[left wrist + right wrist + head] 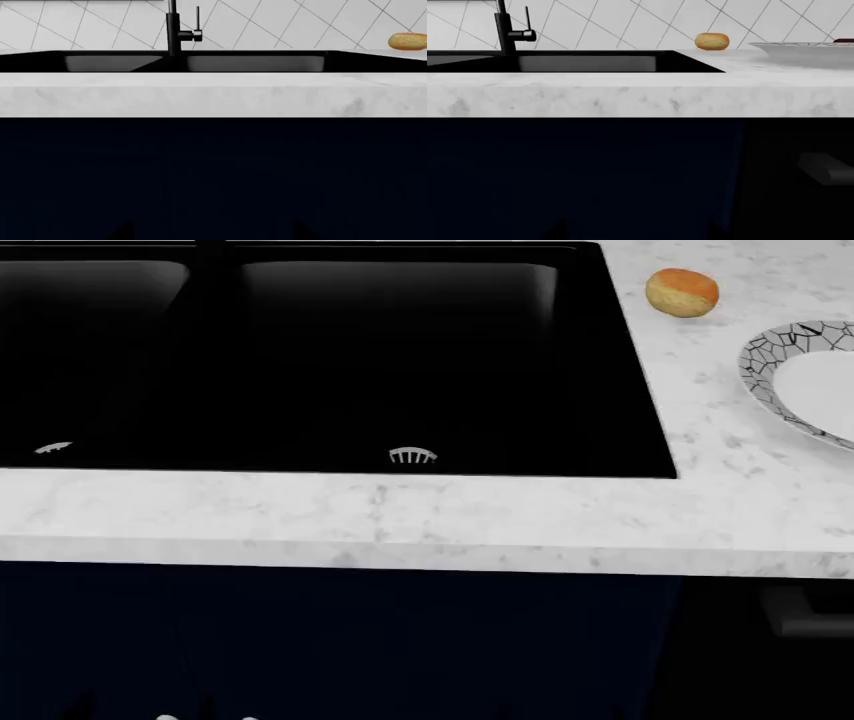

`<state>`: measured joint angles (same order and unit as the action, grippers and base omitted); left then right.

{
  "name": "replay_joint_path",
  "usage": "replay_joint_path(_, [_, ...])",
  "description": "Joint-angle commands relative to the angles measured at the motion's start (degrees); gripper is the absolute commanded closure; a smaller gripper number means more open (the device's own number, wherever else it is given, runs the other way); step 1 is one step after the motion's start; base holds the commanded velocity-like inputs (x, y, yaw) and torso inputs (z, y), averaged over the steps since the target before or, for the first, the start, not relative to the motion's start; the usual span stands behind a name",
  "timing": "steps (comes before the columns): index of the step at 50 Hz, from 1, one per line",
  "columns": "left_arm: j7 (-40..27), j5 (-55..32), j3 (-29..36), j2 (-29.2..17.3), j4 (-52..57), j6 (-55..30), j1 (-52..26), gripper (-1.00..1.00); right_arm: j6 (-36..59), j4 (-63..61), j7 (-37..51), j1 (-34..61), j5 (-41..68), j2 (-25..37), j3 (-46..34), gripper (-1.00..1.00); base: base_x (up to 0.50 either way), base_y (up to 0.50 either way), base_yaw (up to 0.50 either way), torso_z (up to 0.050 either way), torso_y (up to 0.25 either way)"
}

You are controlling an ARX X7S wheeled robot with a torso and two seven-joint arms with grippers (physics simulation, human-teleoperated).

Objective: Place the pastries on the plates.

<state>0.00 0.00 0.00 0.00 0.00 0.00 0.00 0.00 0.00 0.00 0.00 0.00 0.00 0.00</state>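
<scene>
In the left wrist view, a black double sink (193, 62) sat sunk into a white marble worktop (213, 95), with a black faucet (175, 30) rising behind the divider against a white tiled wall (280, 25). One pastry (407, 41), golden on top, rested on the worktop well off to the side of the sink. Below the worktop's edge hung a dark navy cabinet front (213, 175). Only faint dark shapes showed at the frame's lower edge, so whether the left pincer stood apart or together could not be told.

In the head view, the sink (334, 360) filled most of the frame, with a pale drain strainer (412, 455) in its left basin and another (54, 448) in the right basin. The pastry (682, 292) lay on the worktop (400, 520) just beyond the sink's corner, near but apart from the white plate with the black cracked-mosaic rim (781, 375), which was cut off by the frame. The tips of both pincers showed faintly at the lower edge here.

In the right wrist view, the pastry (712, 41) stood on the worktop (627, 95) between the sink (574, 62) and the mosaic-rimmed plate (800, 48), touching neither. The faucet (508, 30) stood behind the sink. A grey cabinet handle (826, 167) showed below the plate. The right pincer's state could not be told either.
</scene>
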Motion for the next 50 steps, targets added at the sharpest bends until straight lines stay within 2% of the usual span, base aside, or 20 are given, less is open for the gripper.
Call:
replay_joint_path(1, [-2.01, -1.76, 2.02, -1.76, -0.27, 0.3, -0.04, -1.0, -0.66, 0.8, 1.08, 0.17, 0.84, 0.84, -1.09, -1.0, 0.0, 0.0, 0.0, 0.0, 0.0])
replay_joint_path(7, [-4.43, -0.04, 3.89, -2.48, -0.2, -0.49, -1.2, -1.0, 0.48, 1.69, 2.24, 1.9, 1.81, 2.17, -2.55, -1.0, 0.0, 0.0, 0.0, 0.0, 0.0])
replay_joint_path(8, [-3.54, -0.82, 4.27, -2.85, 0.63, 1.48, -0.47, -1.0, 0.69, 1.49, 2.51, 1.92, 1.72, 2.3, -2.8, -1.0, 0.0, 0.0, 0.0, 0.05, 0.0])
replay_joint_path(37, [-7.5, -1.63, 6.94, -4.79, 0.22, 0.52, -2.04, -1.0, 1.22, 2.4, 5.77, 3.74, 3.1, 4.66, -6.1, -1.0, 0.0, 0.0, 0.0, 0.05, 0.0])
replay_joint_path(43, [-8.01, -2.6, 6.92, -5.01, 1.06, 0.52, -1.72, -1.0, 1.13, 2.27, 6.18, 3.64, 3.52, 5.11, -6.44, -1.0, 0.0, 0.0, 0.0, 0.05, -0.001])
replay_joint_path(44, [-6.52, -4.45, 6.84, -5.15, 1.15, 2.95, -1.29, -1.0, 1.08, 2.26, 6.23, 3.64, 3.65, 5.19, -6.48, -1.0, 0.0, 0.0, 0.0, 0.05, 0.0])
replay_joint_path(48, [-8.49, -4.59, 6.23, -4.97, 1.4, -0.86, -1.82, -1.0, 1.16, 1.72, 6.59, 3.43, 3.95, 5.47, -6.75, -1.0, 0.0, 0.0, 0.0, 0.011, -0.011])
replay_joint_path(50, [-6.71, -7.13, 6.39, -5.2, 3.04, -0.54, -0.62, -1.0, 1.66, -0.3, 6.99, 2.66, 3.7, 5.66, -7.12, -1.0, 0.0, 0.0, 0.0, 0.0, 0.0])
